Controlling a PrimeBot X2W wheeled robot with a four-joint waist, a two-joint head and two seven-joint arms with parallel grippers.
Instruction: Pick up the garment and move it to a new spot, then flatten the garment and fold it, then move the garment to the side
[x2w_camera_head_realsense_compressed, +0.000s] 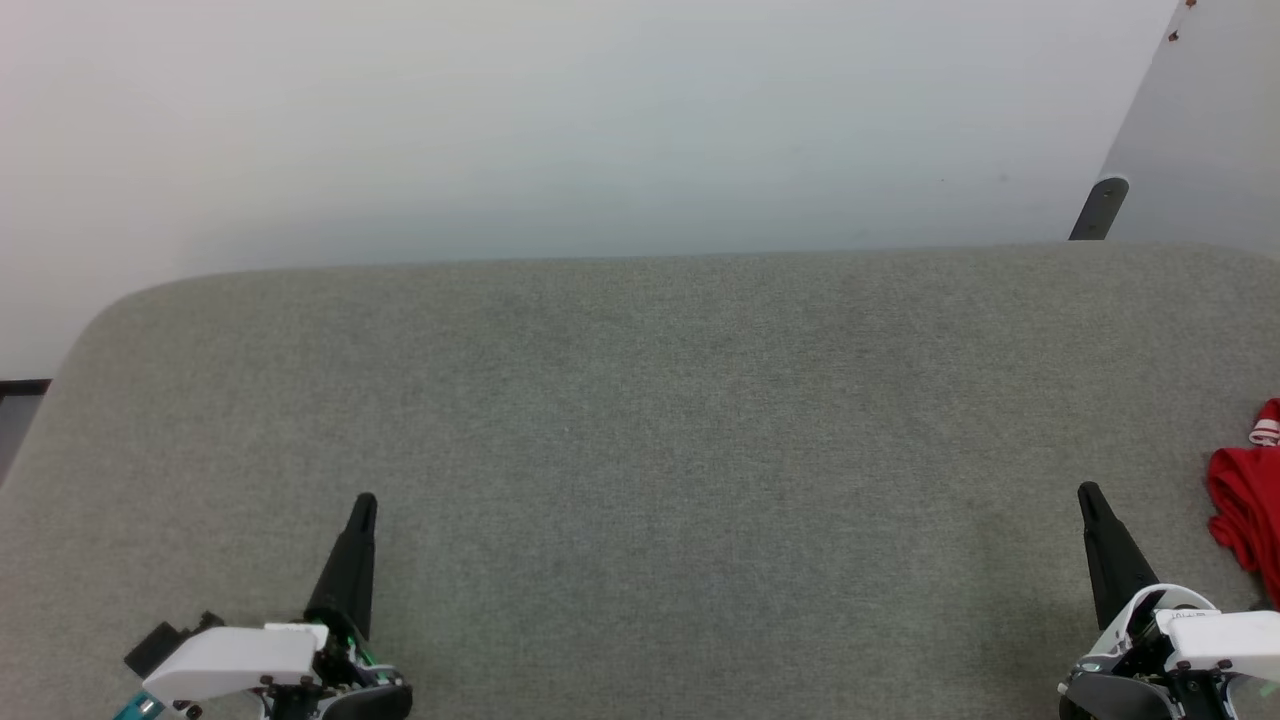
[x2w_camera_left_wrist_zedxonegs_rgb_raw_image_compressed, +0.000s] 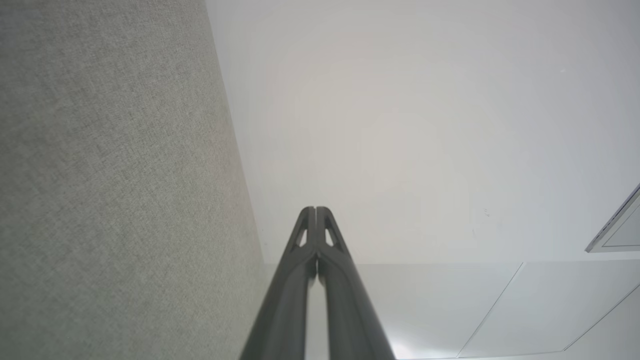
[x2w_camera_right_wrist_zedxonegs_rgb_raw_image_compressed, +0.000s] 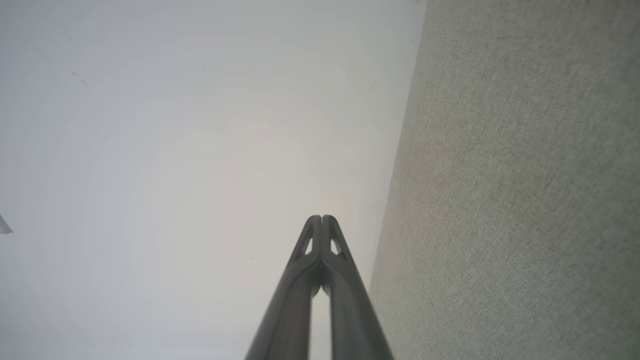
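Red fabric: one garment (x2w_camera_head_realsense_compressed: 1246, 512) sits at the grey padded table's (x2w_camera_head_realsense_compressed: 640, 400) right edge, cut off and looking folded rather than bunched. I'd say it's all done: pick, flatten, fold, shift. Two grippers wait at the table's near edge, left gripper (x2w_camera_head_realsense_compressed: 364, 500) and right gripper (x2w_camera_head_realsense_compressed: 1088, 492), fingers pressed together, both empty.

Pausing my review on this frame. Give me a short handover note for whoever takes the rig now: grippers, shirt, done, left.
Left gripper: shut, empty, front left over the grey surface.
Right gripper: shut, empty, front right.
Shirt: folded red stack at the surface's right edge, partly out of frame, apart from the right gripper.
Done: the shirt looks folded and set aside.
Left: nothing that shows.
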